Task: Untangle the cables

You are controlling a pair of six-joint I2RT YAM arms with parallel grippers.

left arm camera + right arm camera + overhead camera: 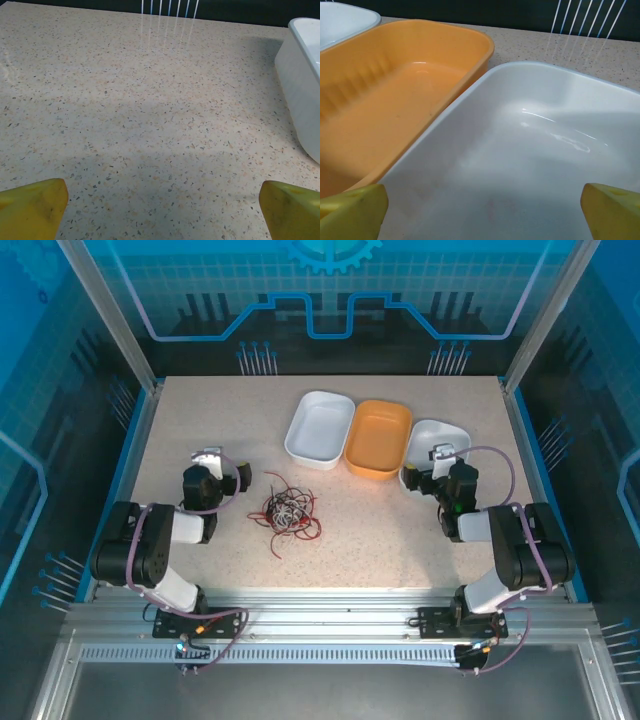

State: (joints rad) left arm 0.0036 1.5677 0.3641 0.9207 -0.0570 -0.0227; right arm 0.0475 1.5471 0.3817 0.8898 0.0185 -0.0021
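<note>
1. The cables [287, 512] lay as one tangled bundle of red, black and white strands on the desk [400, 540]. The bundle sat near the middle, between the two arms and nearer the left one. Nothing touched it.
2. The left hand [218, 468] hung just left of the bundle, clear of it. In the left wrist view its fingers [32, 205] stood wide apart with bare desk between them, holding nothing.
3. The right hand [440, 462] hung over the right white tray [428, 432], well apart from the cables. Its fingers [355, 207] also stood wide apart and empty, with the tray floor below.
4. The left white tray [320, 428], the orange tray [379, 438] and the right white tray stood side by side beyond the bundle. All three looked empty.
5. Step in hand, as judged: the very start. No strand was drawn out and neither hand was at the bundle.
6. Next move, as judged: the nearer left hand would need to swing over the bundle and come down on an outlying loop. The strands are thin, so the fingers would have to close low, almost at the desk. The right hand would need to cross over to pin or pull the other side, or the whole bundle might drag along.
</note>
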